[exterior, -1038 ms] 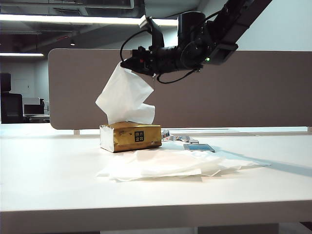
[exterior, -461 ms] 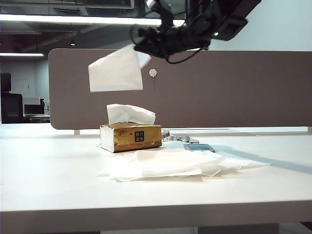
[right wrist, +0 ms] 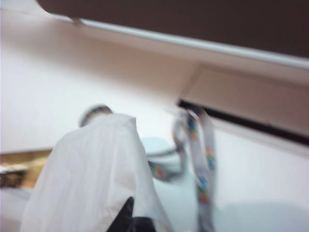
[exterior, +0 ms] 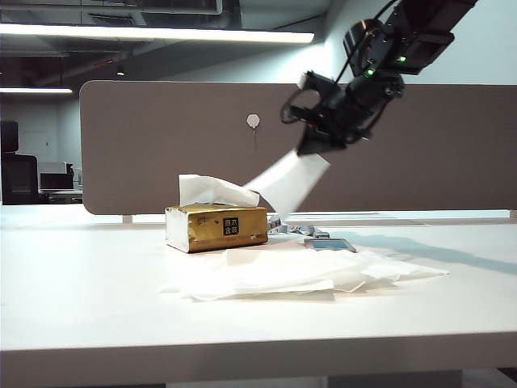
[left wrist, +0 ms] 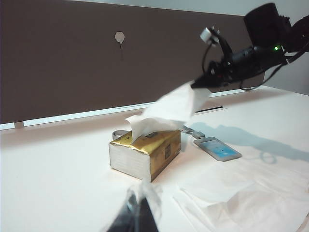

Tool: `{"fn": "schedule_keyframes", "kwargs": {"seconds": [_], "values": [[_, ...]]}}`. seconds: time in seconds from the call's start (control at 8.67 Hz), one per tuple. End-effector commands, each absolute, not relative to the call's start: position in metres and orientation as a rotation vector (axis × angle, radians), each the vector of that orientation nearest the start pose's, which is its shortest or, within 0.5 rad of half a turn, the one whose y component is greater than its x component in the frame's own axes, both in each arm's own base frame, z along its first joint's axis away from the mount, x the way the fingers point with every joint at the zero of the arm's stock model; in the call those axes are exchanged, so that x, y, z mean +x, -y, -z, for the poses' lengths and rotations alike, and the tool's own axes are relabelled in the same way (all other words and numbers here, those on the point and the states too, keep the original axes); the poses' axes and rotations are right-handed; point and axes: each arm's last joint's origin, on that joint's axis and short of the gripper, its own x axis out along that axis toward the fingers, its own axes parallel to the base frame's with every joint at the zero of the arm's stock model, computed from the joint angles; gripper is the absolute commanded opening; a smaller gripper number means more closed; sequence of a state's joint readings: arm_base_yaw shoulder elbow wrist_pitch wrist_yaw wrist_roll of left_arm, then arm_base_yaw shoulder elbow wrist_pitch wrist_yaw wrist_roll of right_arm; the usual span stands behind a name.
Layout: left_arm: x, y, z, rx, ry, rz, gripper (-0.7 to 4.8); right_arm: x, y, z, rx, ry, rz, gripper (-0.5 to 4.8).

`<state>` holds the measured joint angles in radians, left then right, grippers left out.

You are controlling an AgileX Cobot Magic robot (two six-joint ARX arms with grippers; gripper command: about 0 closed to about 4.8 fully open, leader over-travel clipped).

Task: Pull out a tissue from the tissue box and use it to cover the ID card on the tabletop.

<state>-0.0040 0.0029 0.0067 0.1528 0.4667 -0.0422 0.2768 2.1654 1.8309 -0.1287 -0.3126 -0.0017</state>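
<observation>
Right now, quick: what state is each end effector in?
Left end effector: raised above the tabletop, white scrap at its tip; open or closed cannot be told.
Right end effector: raised, closed on the tissue.

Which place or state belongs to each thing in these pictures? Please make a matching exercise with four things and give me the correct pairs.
Things:
1. tissue
2. tissue box
3. ID card
4. right claw

Places or states:
A. lies flat and uncovered on the tabletop, beside the box
B. hangs in the air, pinched at one end
C. stands on the tabletop with white paper poking from its top
D. is shut, raised above the table

Pairs: 1-B, 2-C, 3-A, 4-D
</observation>
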Motion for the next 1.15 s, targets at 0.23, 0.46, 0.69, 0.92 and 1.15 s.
{"fn": "schedule_keyframes", "kwargs": {"seconds": [0.23, 0.46, 0.69, 0.92, 1.15], "values": [[0.093, 0.013, -0.182, -0.002, 0.152, 0.47, -0.06, 0.475, -0.132, -0.243, -0.18, -0.64, -0.444, -0.05], [0.093, 0.013, -0.182, -0.002, 0.152, 0.47, -0.05, 0.474, -0.126, -0.239, -0.168, -0.695, -0.412, -0.05], [0.093, 0.013, -0.182, -0.002, 0.153, 0.471, -0.05, 0.454, -0.119, -0.22, -0.178, -0.986, -0.413, -0.05], [0.093, 0.013, -0.182, -0.002, 0.153, 0.471, -0.05, 0.445, -0.117, -0.214, -0.182, -1.104, -0.414, -0.05], [0.093, 0.013, -0.182, -0.002, 0.153, 0.471, -0.06, 0.442, -0.116, -0.213, -0.183, -1.138, -0.414, -0.05]]}}
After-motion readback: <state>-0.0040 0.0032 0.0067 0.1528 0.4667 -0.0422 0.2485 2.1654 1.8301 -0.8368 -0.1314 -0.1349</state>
